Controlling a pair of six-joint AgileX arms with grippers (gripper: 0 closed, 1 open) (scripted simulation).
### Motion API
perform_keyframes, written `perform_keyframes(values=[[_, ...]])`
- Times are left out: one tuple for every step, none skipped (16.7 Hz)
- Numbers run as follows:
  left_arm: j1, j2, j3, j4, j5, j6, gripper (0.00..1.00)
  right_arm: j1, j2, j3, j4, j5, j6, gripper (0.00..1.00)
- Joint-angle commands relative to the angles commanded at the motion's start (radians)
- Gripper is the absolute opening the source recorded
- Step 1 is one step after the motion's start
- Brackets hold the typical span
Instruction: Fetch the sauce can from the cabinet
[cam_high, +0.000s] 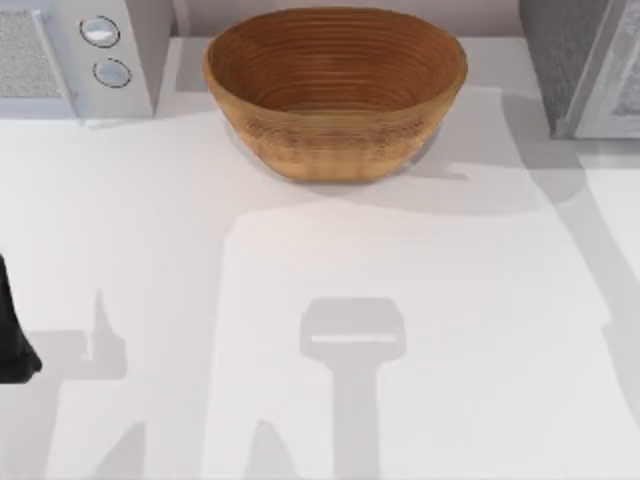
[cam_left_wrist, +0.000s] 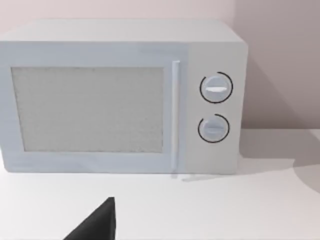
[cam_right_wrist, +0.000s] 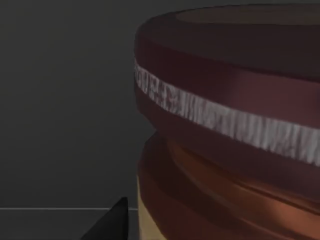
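Here the reddish-brown cylindrical sauce can (cam_right_wrist: 230, 130) looms against a dark grey interior, right before the right pincer (cam_right_wrist: 107, 222); I cannot tell its spread. The dark-grey speckled cabinet (cam_high: 580, 60) sits at the white worktop's (cam_high: 300, 300) far right. The left arm (cam_high: 15, 330) rests at the left edge, facing the white two-knob appliance (cam_left_wrist: 120, 95).

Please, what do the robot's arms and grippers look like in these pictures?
Little is visible. The left arm is a plain black, rounded shape at the table's left edge. Each wrist view shows one black, pointed fingertip: left, right. No cables or markings visible.
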Motion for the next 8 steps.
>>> perform_keyframes(values=[[0.0,0.0,0.0,0.0,0.0,0.0,1.0,0.0,0.0,0.0,0.0,0.0,0.0,0.7],[0.0,0.0,0.0,0.0,0.0,0.0,1.0,0.0,0.0,0.0,0.0,0.0,0.0,0.62],[0.0,0.0,0.0,0.0,0.0,0.0,1.0,0.0,0.0,0.0,0.0,0.0,0.0,0.55],[0.0,0.0,0.0,0.0,0.0,0.0,1.0,0.0,0.0,0.0,0.0,0.0,0.0,0.47],[0.0,0.0,0.0,0.0,0.0,0.0,1.0,0.0,0.0,0.0,0.0,0.0,0.0,0.4],[0.0,0.0,0.0,0.0,0.0,0.0,1.0,0.0,0.0,0.0,0.0,0.0,0.0,0.32],[0.0,0.0,0.0,0.0,0.0,0.0,1.0,0.0,0.0,0.0,0.0,0.0,0.0,0.25],[0.0,0.0,0.0,0.0,0.0,0.0,1.0,0.0,0.0,0.0,0.0,0.0,0.0,0.17]])
